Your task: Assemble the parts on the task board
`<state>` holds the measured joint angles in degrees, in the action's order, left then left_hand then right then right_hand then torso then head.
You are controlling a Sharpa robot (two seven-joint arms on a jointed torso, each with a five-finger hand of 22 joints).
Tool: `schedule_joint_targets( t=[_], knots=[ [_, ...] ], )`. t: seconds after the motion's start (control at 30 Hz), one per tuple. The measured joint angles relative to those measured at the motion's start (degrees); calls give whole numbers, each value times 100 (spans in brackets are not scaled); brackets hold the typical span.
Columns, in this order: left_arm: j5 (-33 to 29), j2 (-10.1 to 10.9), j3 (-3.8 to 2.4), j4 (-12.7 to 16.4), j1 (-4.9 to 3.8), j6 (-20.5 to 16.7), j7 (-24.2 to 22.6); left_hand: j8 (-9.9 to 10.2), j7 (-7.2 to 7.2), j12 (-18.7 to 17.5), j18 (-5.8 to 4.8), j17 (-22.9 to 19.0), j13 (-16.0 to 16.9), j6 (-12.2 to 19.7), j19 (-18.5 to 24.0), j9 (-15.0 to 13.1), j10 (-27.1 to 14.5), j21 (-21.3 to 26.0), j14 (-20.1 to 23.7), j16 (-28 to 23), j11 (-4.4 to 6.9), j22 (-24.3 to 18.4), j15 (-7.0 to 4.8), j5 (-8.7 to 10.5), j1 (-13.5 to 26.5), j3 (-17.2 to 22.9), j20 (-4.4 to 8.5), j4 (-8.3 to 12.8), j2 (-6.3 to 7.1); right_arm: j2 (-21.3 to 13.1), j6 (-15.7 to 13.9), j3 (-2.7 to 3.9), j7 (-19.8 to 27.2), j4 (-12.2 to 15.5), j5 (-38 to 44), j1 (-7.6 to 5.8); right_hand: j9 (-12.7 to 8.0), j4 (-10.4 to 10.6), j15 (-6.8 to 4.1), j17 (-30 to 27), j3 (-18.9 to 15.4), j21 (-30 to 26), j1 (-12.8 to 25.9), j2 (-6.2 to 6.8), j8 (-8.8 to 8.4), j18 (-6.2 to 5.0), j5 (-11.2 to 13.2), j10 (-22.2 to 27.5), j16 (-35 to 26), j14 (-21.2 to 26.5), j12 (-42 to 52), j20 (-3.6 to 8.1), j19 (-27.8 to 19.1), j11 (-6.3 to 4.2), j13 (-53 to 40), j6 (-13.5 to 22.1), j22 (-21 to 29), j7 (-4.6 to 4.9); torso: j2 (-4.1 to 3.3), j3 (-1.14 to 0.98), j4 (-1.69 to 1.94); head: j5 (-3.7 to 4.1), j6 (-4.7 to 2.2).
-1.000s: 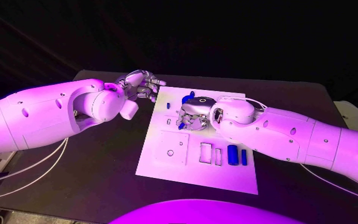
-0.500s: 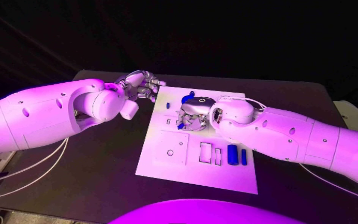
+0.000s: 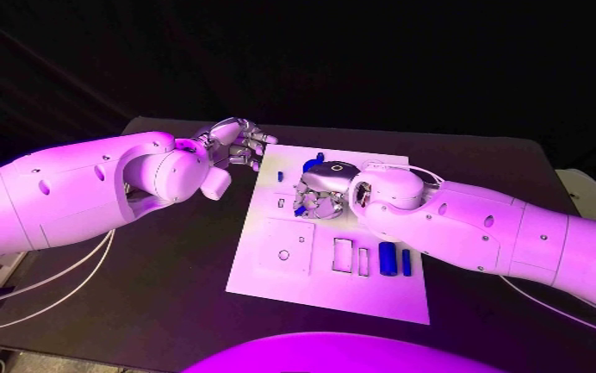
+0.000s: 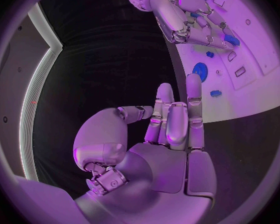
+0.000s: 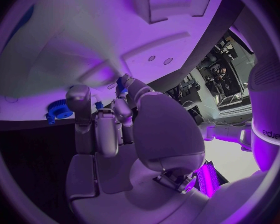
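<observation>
On the black table (image 3: 162, 304) lies the white board (image 3: 325, 291), lengthwise away from the robot.

Right hand (image 3: 320, 194): positioned over the middle of the board, palm down, fingers curled inward. In the head view a small blue part (image 3: 302, 210) shows at the fingertips. In the right wrist view the thumb and a finger close on a small blue piece (image 5: 122, 91), so the hand pinches a part over the board. Whether that part touches the board cannot be told.

Left hand (image 3: 232, 146): located off the board, just beside its far left corner, above the table. In the left wrist view the fingers (image 4: 177, 119) lie straight and side by side, with the thumb set apart. Nothing is held; the hand is open.

Parts on the board:
- A blue gear (image 3: 314, 164) sits near the far edge, just beyond the right hand. It also shows in the right wrist view (image 5: 59, 109) and the left wrist view (image 4: 200, 71).
- A small blue part (image 3: 281, 175) lies near the far left edge of the board.
- Two blue bars (image 3: 388, 257) lie side by side on the near half, beside two rectangular slots (image 3: 343, 254).
- A square raised plate (image 3: 288, 245) with a round hole occupies the near left area.
</observation>
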<state>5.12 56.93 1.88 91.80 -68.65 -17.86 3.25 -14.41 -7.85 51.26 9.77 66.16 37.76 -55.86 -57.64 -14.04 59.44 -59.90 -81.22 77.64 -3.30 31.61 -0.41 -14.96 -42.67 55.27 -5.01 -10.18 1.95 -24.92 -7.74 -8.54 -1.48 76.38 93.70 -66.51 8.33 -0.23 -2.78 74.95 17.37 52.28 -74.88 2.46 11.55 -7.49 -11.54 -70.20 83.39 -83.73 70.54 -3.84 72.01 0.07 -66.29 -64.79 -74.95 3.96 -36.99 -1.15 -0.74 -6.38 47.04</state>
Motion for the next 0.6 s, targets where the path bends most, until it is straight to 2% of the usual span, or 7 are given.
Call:
schedule_joint_targets(
  t=[0.27,0.43,0.57,0.6],
  knots=[
    [0,3,0,3,0,-6,7,0,0,0,0,0,0,0,0,-4,0,0,0,0,0,-3,0,0,0,0,0,0,0,-158,-63,6,-216,310,76,-76,-1,115,-21,-1,-77,193,71,-64,0,-1,-158,-51,61,-20,22,46,129,-11,-25,17,0,-17,3,3,-6,-4,-5],
    [0,3,0,3,0,-9,13,-20,0,0,0,1,0,0,0,-3,0,0,0,0,0,-2,0,0,-9,0,0,0,-9,-227,-19,12,-453,514,206,-174,0,190,-20,-1,-118,279,242,33,41,0,-400,-112,109,-20,59,49,192,-31,-57,20,1,-21,4,4,-8,-4,-10],
    [10,4,0,4,0,-9,20,-38,11,2,-1,-2,-11,11,0,-13,0,1,0,0,0,-5,0,0,-46,0,0,0,-43,-240,59,12,-614,605,312,-228,0,220,-20,-1,-114,308,297,42,68,0,-441,-112,109,-20,59,48,232,-31,-78,21,1,-21,4,4,-8,5,-14],
    [22,7,0,8,0,-9,25,-62,8,29,0,-8,-13,32,0,-19,0,22,0,0,0,-10,0,0,-78,0,0,0,-11,-242,82,13,-654,622,341,-238,0,222,-20,-1,-117,308,297,42,68,0,-455,-112,109,-20,59,48,231,-31,-78,21,1,-21,4,4,-8,6,-15]
  ],
)
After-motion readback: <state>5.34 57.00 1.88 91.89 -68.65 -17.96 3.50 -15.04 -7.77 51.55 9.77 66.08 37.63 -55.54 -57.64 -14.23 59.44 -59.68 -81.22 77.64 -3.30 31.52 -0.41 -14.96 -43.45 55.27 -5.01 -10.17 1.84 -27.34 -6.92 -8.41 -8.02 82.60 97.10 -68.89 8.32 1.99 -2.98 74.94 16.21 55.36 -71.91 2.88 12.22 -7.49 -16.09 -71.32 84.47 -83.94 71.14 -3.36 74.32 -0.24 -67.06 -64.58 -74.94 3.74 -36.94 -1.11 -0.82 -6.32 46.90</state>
